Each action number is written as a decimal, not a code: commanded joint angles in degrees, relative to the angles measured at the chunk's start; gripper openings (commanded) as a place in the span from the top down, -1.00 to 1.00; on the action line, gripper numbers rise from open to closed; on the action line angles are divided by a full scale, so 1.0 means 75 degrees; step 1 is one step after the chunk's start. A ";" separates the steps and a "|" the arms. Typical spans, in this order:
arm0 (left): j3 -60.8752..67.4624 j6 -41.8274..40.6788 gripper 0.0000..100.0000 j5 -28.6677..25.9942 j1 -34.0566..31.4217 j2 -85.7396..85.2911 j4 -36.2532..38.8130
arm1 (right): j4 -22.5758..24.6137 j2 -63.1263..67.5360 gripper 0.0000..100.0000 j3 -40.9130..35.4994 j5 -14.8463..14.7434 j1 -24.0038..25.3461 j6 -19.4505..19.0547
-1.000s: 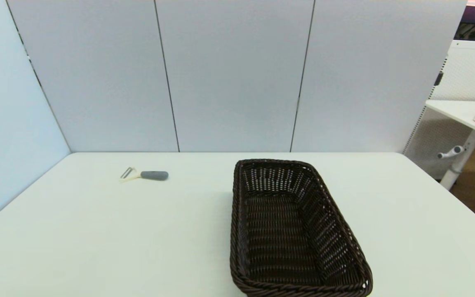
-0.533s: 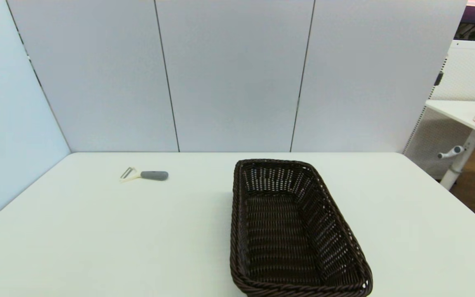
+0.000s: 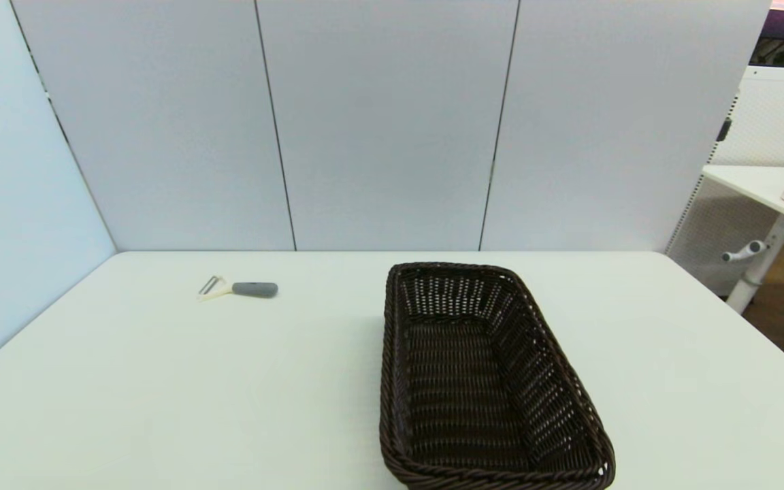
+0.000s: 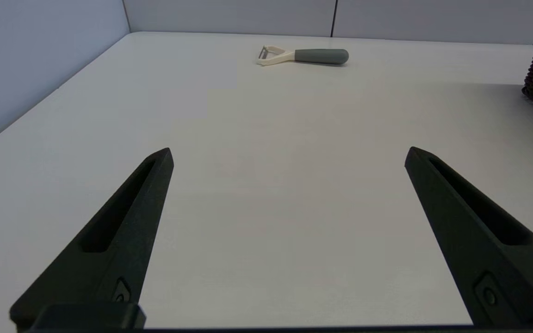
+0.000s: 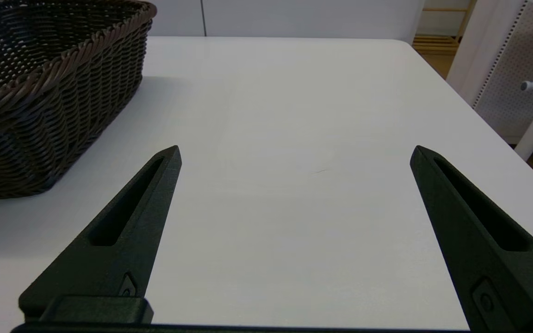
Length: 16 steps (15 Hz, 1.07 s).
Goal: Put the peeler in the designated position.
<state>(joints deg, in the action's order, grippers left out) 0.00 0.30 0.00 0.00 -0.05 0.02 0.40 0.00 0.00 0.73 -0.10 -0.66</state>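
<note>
While one peeler lay upper left beside one basket, both grippers, left and right, hovered low over the counter, fingers spread wide.

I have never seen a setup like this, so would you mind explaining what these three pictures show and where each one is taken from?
This is a two-armed robot at a white table. One picture comes from a camera on its head, looking down at the table; neither arm shows there. It shows a small peeler lying on the table, well apart from a dark woven basket, which has nothing in it. The other two come from cameras on the wrists. The black prongs are the fingers of the left gripper, facing the peeler, and the right gripper, beside the basket. Both are open and hold nothing.
</note>
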 commanded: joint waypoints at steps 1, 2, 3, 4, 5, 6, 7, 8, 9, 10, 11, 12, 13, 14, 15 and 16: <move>-0.0152 -0.0170 -1.00 -0.0012 0.0000 0.0874 0.0008 | 0.0005 0.0000 -1.00 0.0000 -0.0004 0.0001 -0.0006; -0.0539 -0.0474 -1.00 -0.0023 0.0012 0.1542 -0.0027 | 0.0005 0.0000 -1.00 0.0000 0.0008 0.0001 -0.0006; -0.1113 -0.0755 -1.00 -0.0035 0.0023 0.2385 -0.0120 | 0.0005 0.0012 -1.00 0.0000 -0.0004 0.0001 -0.0006; -0.1605 -0.0920 -1.00 -0.0023 0.0023 0.3311 -0.0285 | 0.0005 0.0000 -1.00 0.0000 -0.0004 0.0001 -0.0006; -0.2098 -0.1072 -1.00 -0.0035 0.0023 0.4249 -0.0413 | 0.0005 0.0000 -1.00 0.0000 -0.0004 0.0001 -0.0006; -0.2707 -0.1423 -1.00 -0.0023 0.0035 0.5315 -0.0425 | 0.0005 0.0000 -1.00 0.0000 -0.0004 0.0001 -0.0006; -0.3223 -0.1728 -1.00 -0.0012 0.0035 0.6171 -0.0413 | 0.0005 0.0000 -1.00 0.0000 -0.0004 0.0001 -0.0006; -0.3879 -0.2033 -1.00 -0.0023 0.0035 0.6991 -0.0425 | 0.0005 0.0000 -1.00 0.0000 0.0008 0.0001 -0.0006; -0.4547 -0.2408 -1.00 -0.0023 0.0035 0.7788 -0.0437 | 0.0005 0.0000 -1.00 0.0000 -0.0004 0.0001 -0.0006; -0.5215 -0.2736 -1.00 -0.0035 0.0035 0.8549 -0.0449 | 0.0005 0.0000 -1.00 0.0000 -0.0004 0.0001 -0.0006; -0.5848 -0.3076 -1.00 -0.0047 0.0035 0.9264 -0.0460 | 0.0005 0.0000 -1.00 0.0000 -0.0004 0.0001 -0.0006; -0.6574 -0.3498 -1.00 -0.0047 0.0035 1.0038 -0.0577 | 0.0005 0.0000 -1.00 0.0000 -0.0004 0.0001 -0.0006; -0.7148 -0.3744 -1.00 -0.0082 0.0035 1.0553 -0.0824 | 0.0005 0.0000 -1.00 0.0000 -0.0004 0.0001 -0.0006; -0.7664 -0.3990 -1.00 -0.0211 0.0070 1.1034 -0.1070 | 0.0005 0.0000 -1.00 0.0000 0.0008 0.0001 -0.0006; -0.8086 -0.4248 -1.00 -0.0469 0.0070 1.1456 -0.1292 | 0.0005 0.0000 -1.00 0.0000 0.0008 0.0001 -0.0006; -0.8461 -0.4388 -1.00 -0.0727 0.0070 1.1831 -0.1574 | 0.0005 0.0000 -1.00 0.0000 -0.0004 0.0001 -0.0006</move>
<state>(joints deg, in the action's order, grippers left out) -54.49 -27.12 -2.36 0.38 75.33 -7.55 0.44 0.00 0.00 0.71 -0.10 -0.68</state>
